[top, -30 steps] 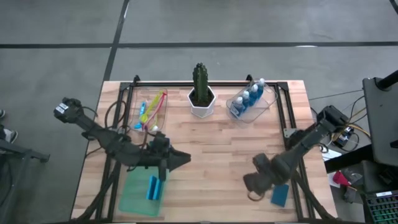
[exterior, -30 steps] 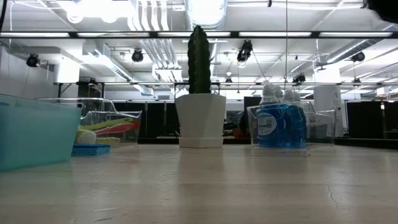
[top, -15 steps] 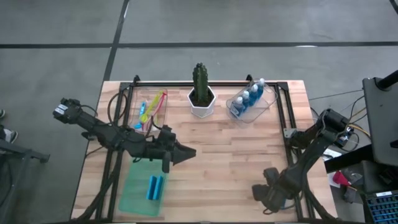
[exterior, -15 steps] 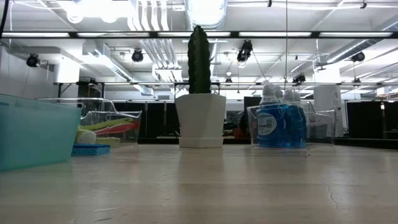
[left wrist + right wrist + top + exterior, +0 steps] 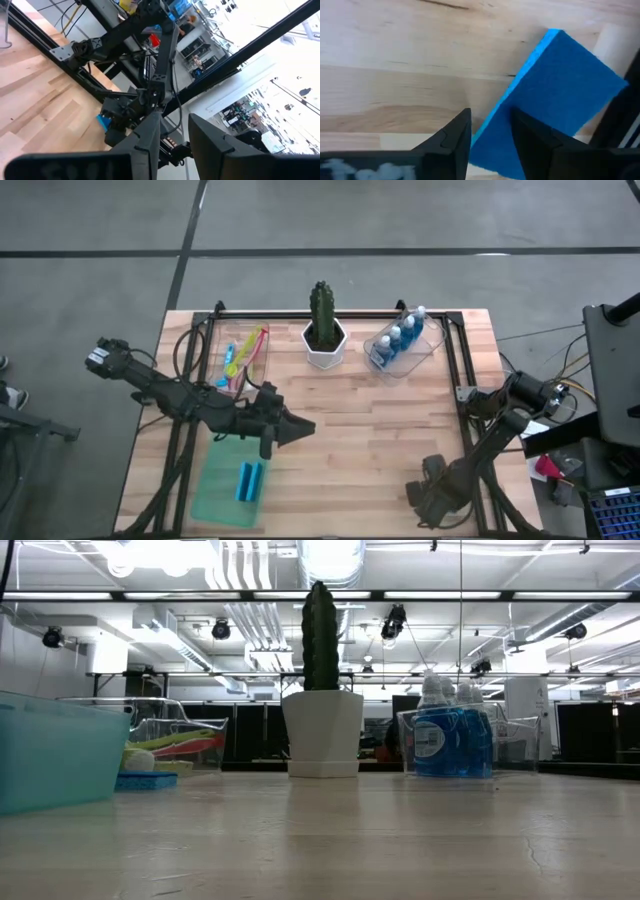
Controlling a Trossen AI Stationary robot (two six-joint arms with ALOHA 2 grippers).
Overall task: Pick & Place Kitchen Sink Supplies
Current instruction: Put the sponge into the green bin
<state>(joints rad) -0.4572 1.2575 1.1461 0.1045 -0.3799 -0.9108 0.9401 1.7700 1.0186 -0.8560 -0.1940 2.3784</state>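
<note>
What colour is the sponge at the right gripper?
Bright blue sponge; clearest in the right wrist view.

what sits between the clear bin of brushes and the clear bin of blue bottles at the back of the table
The green cactus in its white hexagonal pot stands between the clear brush bin and the clear bin of blue bottles, shown in both the high and low views.

A robotics lab or workshop hall. In the low view, open ceiling ducts (image 5: 240,580) and strip lights (image 5: 330,555) fill the upper frame, with dark-framed workstations (image 5: 150,690) ranged across the middle distance. The high view shows a bare concrete floor (image 5: 400,220) around a butcher-block tabletop (image 5: 370,420) on a black metal frame (image 5: 455,350), and cabling and equipment (image 5: 610,380) at the right edge.
</note>
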